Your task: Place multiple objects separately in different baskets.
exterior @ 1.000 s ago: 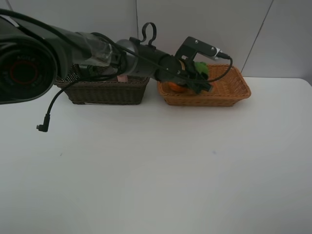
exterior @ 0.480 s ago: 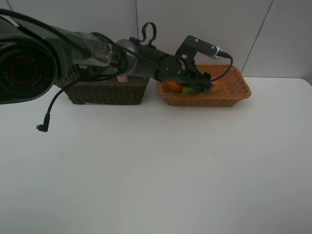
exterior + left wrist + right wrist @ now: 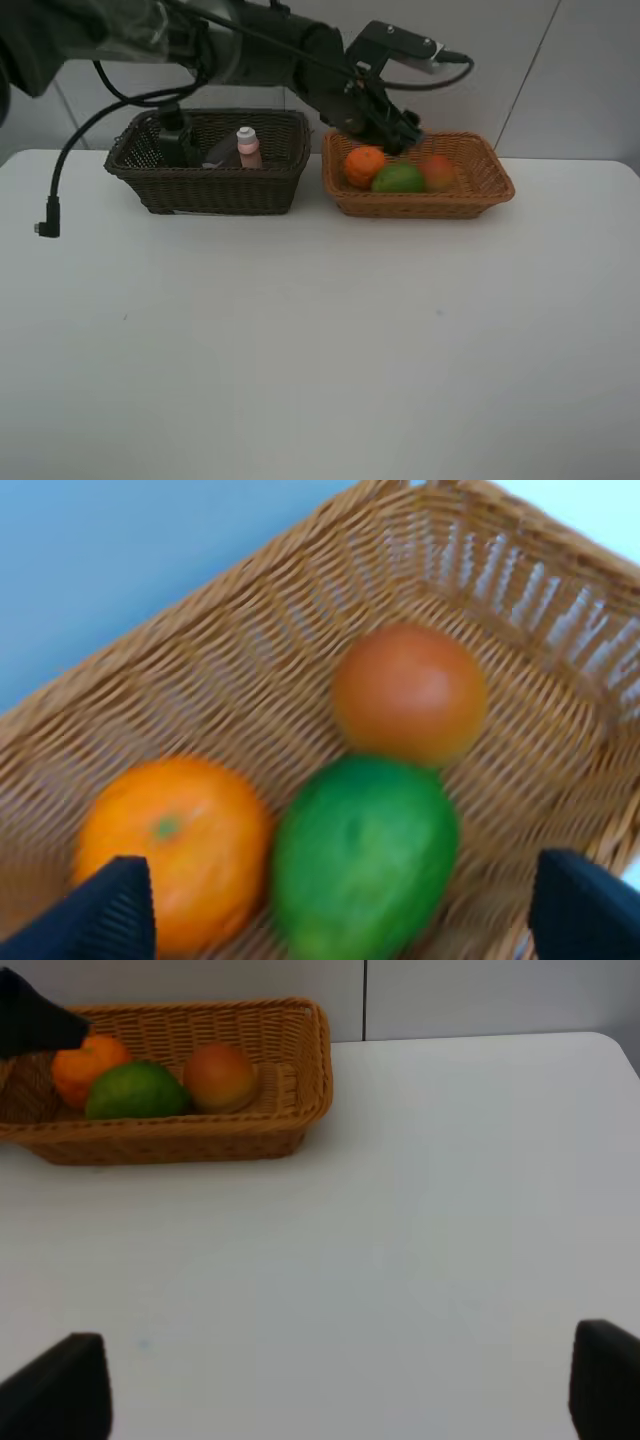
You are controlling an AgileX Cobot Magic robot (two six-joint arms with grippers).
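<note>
The left gripper (image 3: 395, 125) hangs over the rear edge of the tan basket (image 3: 480, 190), jaws spread and holding nothing; its two dark fingertips (image 3: 110, 910) frame the wrist view with only wicker and fruit between them. Straight beneath those fingers lie three fruits in a tight cluster: the lime (image 3: 362, 855) in the middle, its long axis running slantwise across the basket, the orange (image 3: 168, 845) touching it on one side and the peach (image 3: 408, 692) touching it on the other, nearer the basket's far end wall. The brown basket (image 3: 210, 190), just beside the tan one, shows the pink bottle (image 3: 248, 148) standing upright and a dark object by its far end, too shadowed to name. No loose item shows on the table (image 3: 320, 340). The right gripper (image 3: 330, 1400) waits well apart from the tan basket over bare table, fingers spread and empty. My judgement is that sorting looks finished, so the left arm, being nearer, need only withdraw.
</note>
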